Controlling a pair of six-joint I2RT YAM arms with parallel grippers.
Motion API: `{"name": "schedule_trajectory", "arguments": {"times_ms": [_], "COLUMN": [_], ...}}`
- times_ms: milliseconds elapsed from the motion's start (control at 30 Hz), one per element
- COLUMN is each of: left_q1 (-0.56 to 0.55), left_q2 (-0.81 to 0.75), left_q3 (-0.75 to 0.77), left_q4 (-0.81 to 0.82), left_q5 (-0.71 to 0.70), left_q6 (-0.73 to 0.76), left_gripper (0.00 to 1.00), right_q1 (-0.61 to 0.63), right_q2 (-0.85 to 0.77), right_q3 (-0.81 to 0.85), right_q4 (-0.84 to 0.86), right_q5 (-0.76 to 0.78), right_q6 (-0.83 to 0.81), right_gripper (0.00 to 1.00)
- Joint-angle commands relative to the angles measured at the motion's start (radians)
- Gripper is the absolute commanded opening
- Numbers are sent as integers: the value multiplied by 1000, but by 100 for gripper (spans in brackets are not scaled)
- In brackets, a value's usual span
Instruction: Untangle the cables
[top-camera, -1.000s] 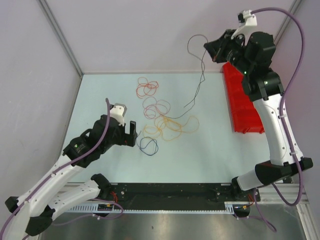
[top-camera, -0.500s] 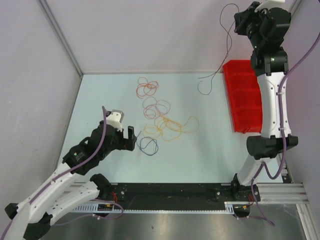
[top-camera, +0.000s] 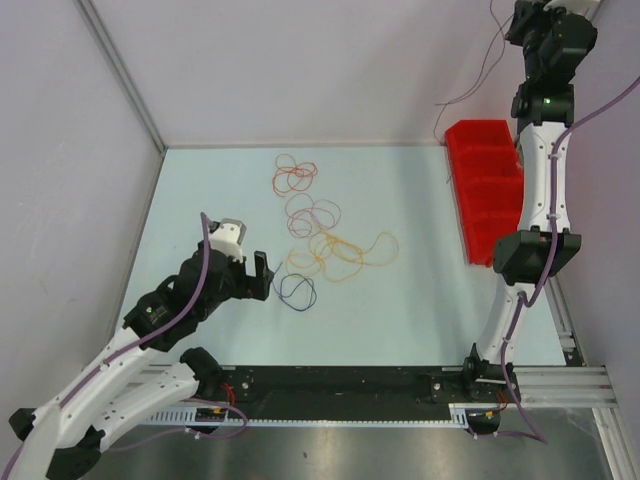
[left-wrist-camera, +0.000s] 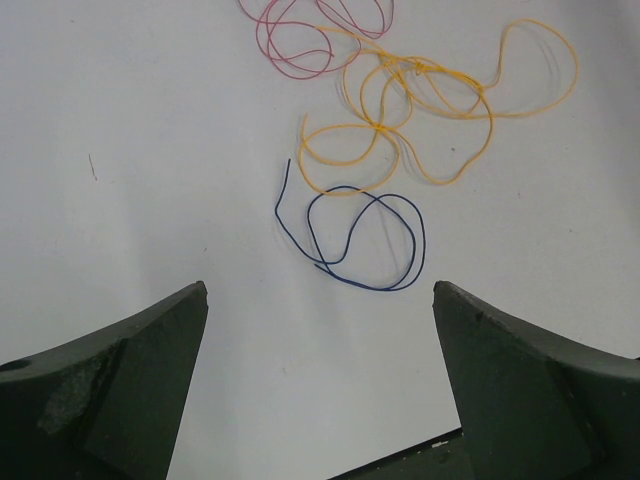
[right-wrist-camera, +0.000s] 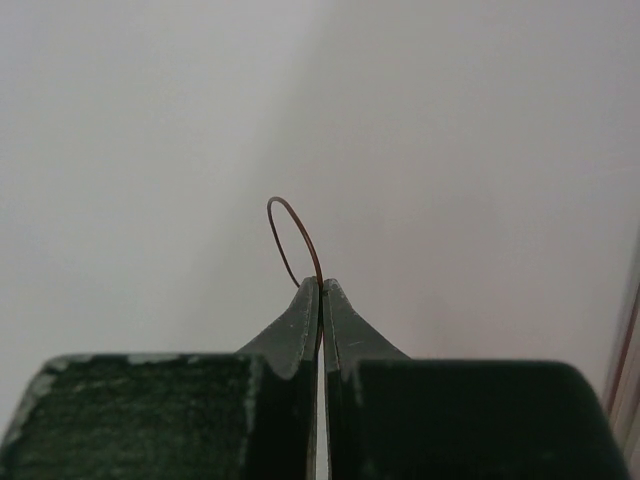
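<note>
Four loose cables lie on the table (top-camera: 420, 310), all well to the left of the red bin (top-camera: 488, 200). The red cable (top-camera: 295, 176) sits level with the bin's back end. The pinkish cable (top-camera: 312, 214) is level with the bin's middle. The orange-yellow cable (top-camera: 348, 252) is the closest of the four to the bin, level with its front end. The dark blue cable (top-camera: 297, 290) lies forward of the bin's front end. The pinkish and orange-yellow loops overlap, and the blue loop meets the orange-yellow one at its edge.

A fifth cable (top-camera: 468, 92) hangs in the air beside the bin's back left corner. Its upper end is held high above the bin by the right gripper (top-camera: 512, 22), jaws pressed together on it, with a small loop rising from the tips. The left gripper (top-camera: 262, 270) hovers farther left of the bin than the blue cable, jaws spread, with nothing between them.
</note>
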Motion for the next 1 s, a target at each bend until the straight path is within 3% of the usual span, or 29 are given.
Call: {"name": "schedule_trajectory", "arguments": {"times_ms": [0,233,567,800,967], "left_q1": [4,2,4,4,5], "left_q2": [1,24,42,45,33], "left_q3": [-5,-4,-2,0,-2], "left_q4": [25,20,19,16,16], "left_q5": [-24,-36,-46,-53,-59], "left_q6": [-22,-27,-28,-32,-36], "left_gripper": [100,100,100,100,100], "right_q1": [-12,-43,-44,-54,-92], "right_q2": [45,102,140,34,43], "right_q3": [74,139,152,-137,-185], "right_q4": [287,448,658,752,737], "right_q5": [37,103,170,137,71], "right_q6": [19,82,-36,-76,8], "right_gripper": [0,0,0,0,0]}}
